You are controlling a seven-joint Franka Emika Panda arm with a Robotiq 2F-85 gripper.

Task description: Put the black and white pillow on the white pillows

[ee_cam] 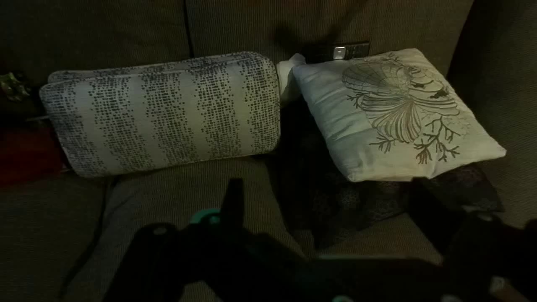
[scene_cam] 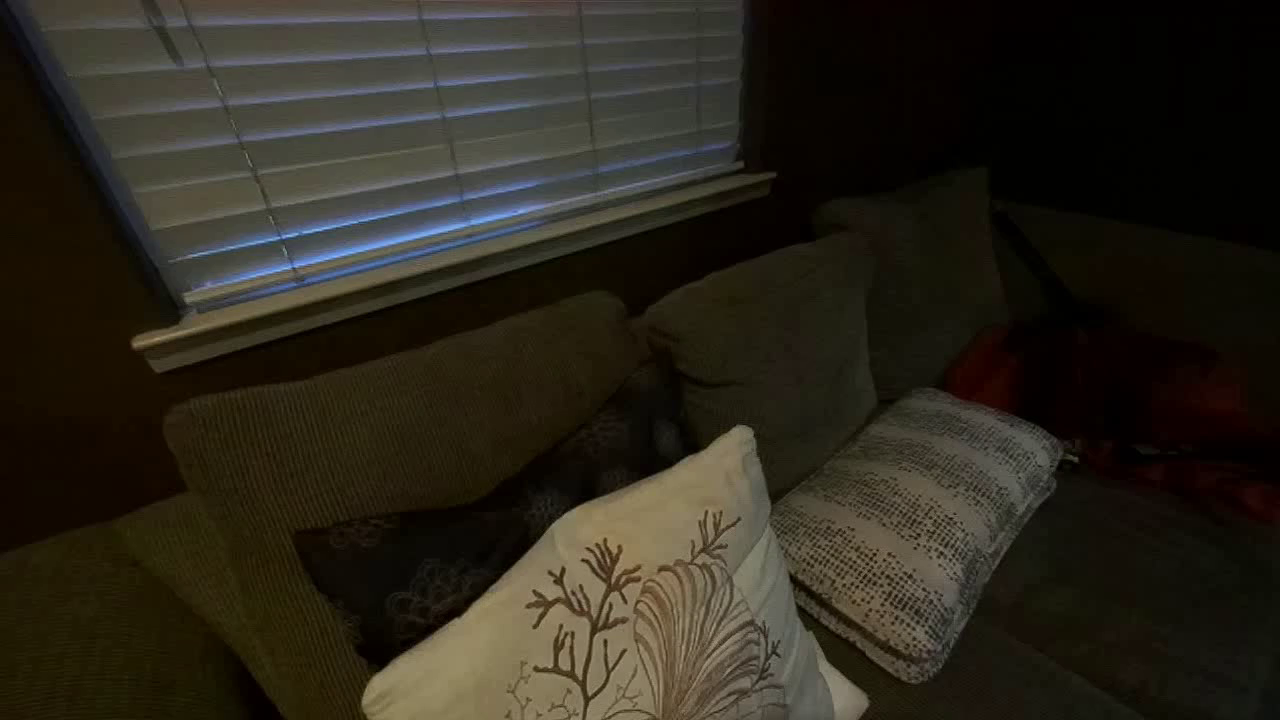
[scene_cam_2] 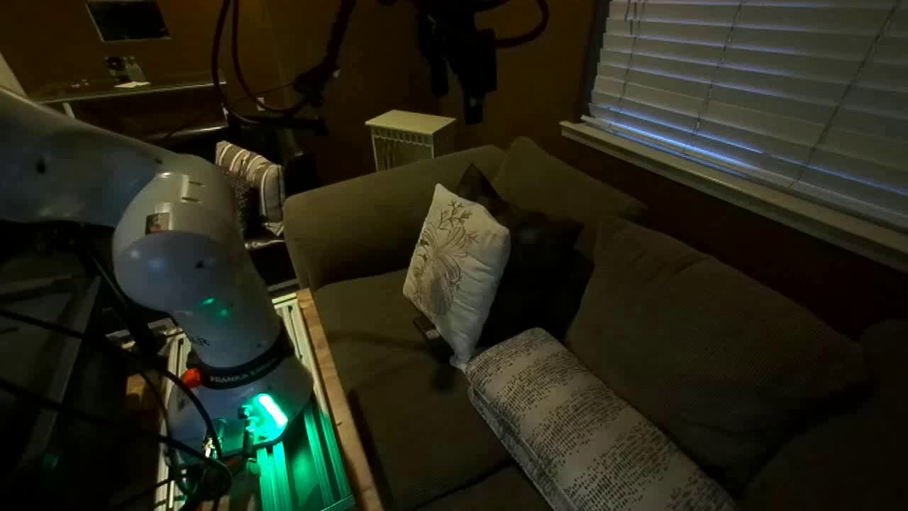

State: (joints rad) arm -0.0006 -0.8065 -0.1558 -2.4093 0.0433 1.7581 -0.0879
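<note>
Wrist view gives me the gripper (ee_cam: 328,183) with its jaws spread wide, the fingers (ee_cam: 233,201) dark in the low light. Beyond them, toward the right, I see the white pillow (ee_cam: 390,113), tilted and leaning on a dark floral pillow (ee_cam: 348,209). Left of it, the black and white pillows (ee_cam: 180,113) lie along the seat, speckled in bands, a doubled edge showing; whether the two sets touch I can't tell. A remote (ee_cam: 360,50) lies just beside the branch design. In an exterior view I have my arm (scene_cam_2: 191,262) beside the sofa (scene_cam_2: 369,383), the gripper hanging well above the pillows.
</note>
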